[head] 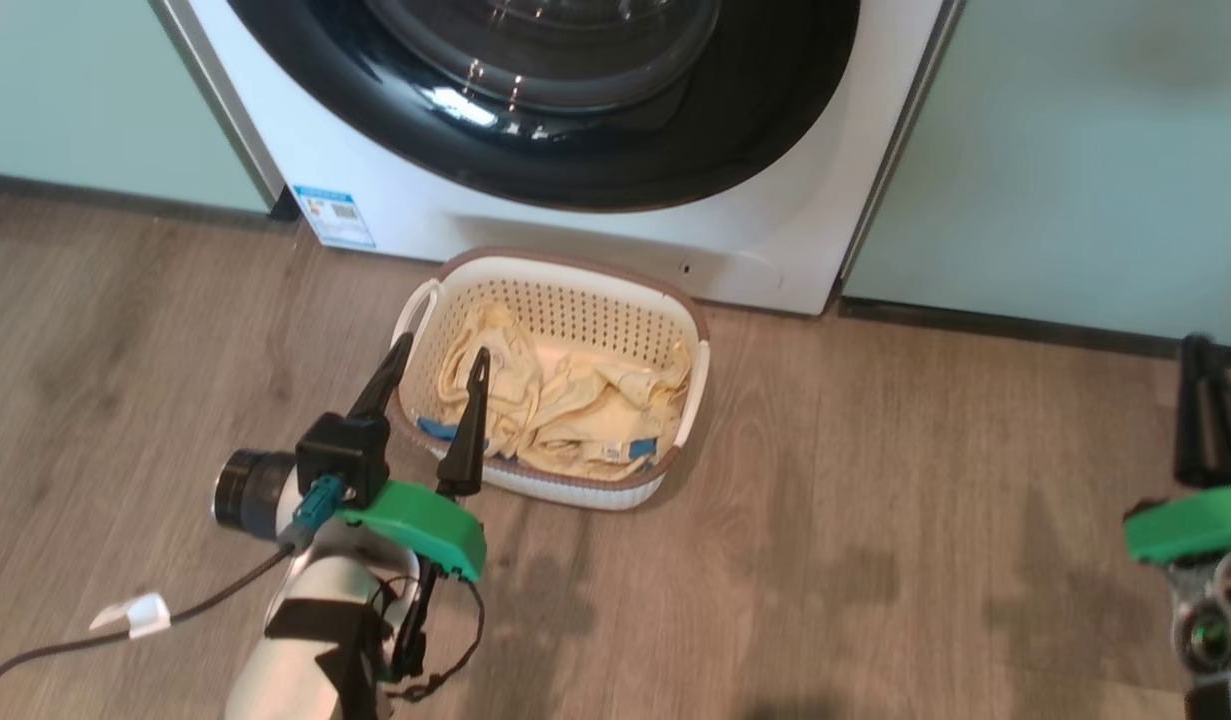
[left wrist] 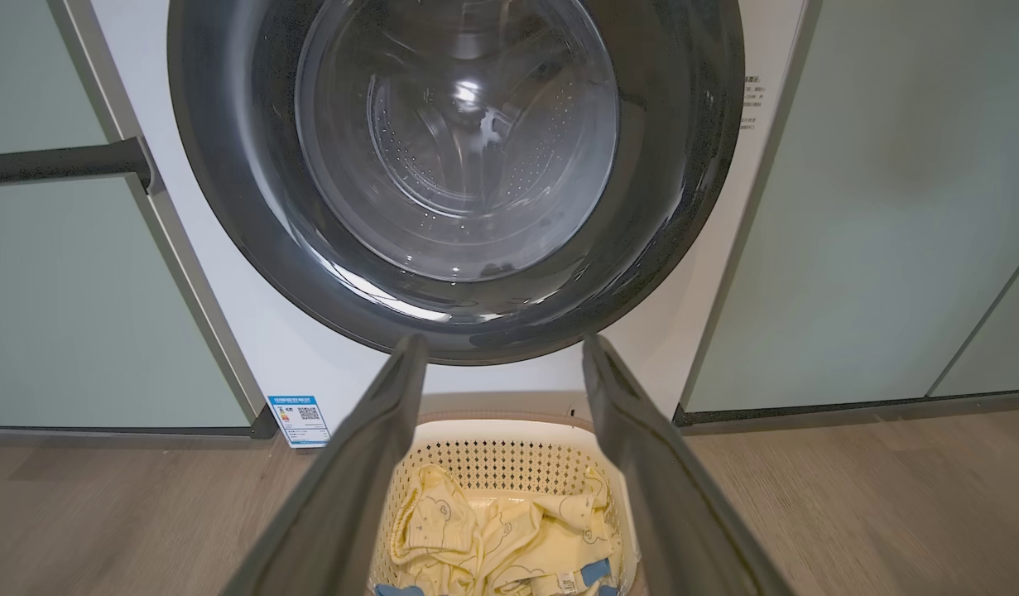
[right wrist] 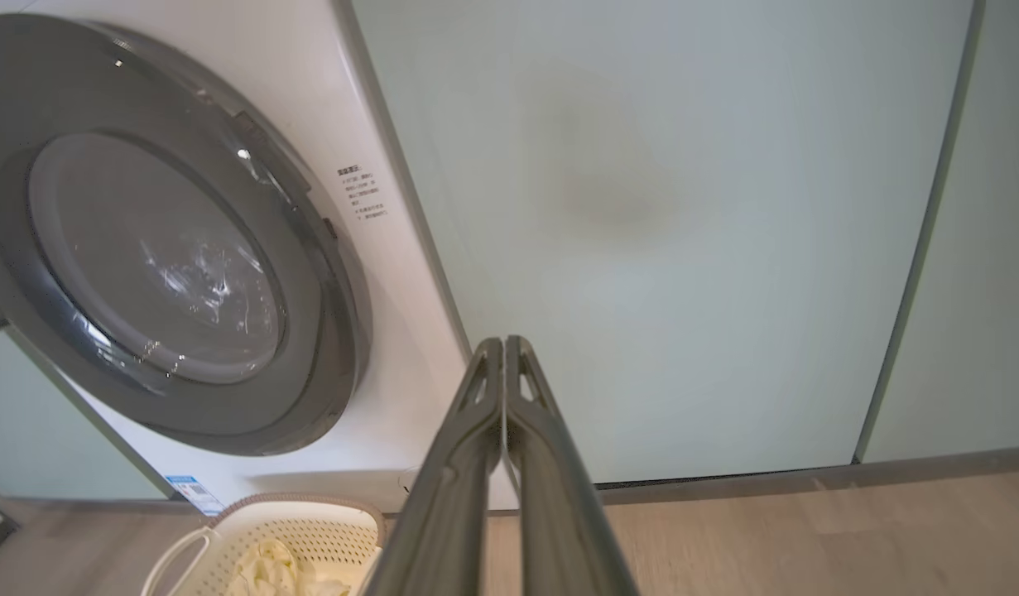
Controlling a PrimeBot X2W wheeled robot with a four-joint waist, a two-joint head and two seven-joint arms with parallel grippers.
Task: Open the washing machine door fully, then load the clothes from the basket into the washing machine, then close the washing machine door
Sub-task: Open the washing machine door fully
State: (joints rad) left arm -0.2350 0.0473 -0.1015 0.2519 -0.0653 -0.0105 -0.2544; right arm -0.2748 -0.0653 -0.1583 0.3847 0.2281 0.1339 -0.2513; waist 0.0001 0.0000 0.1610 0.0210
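The white washing machine [head: 395, 190] stands ahead with its round black-rimmed door [head: 575, 150] closed; the door [left wrist: 455, 174] and the door [right wrist: 153, 265] also face both wrist cameras. On the floor in front sits the cream perforated basket [head: 665, 300] holding crumpled pale yellow clothes [head: 565, 400], also visible as clothes [left wrist: 501, 538]. My left gripper [head: 440, 360] hovers open over the basket's left side, nothing between its fingers. My right gripper [head: 1207, 350] is at the far right, away from the basket, fingers pressed together and empty; in its wrist view the gripper [right wrist: 504, 348] points at the cabinet.
Pale green cabinets [head: 1075, 150] flank the machine on both sides. A dark bar handle [left wrist: 62, 161] sticks out of the left cabinet. Wood-look floor [head: 875, 520] spreads in front. A blue energy sticker [head: 335, 215] marks the machine's lower left corner.
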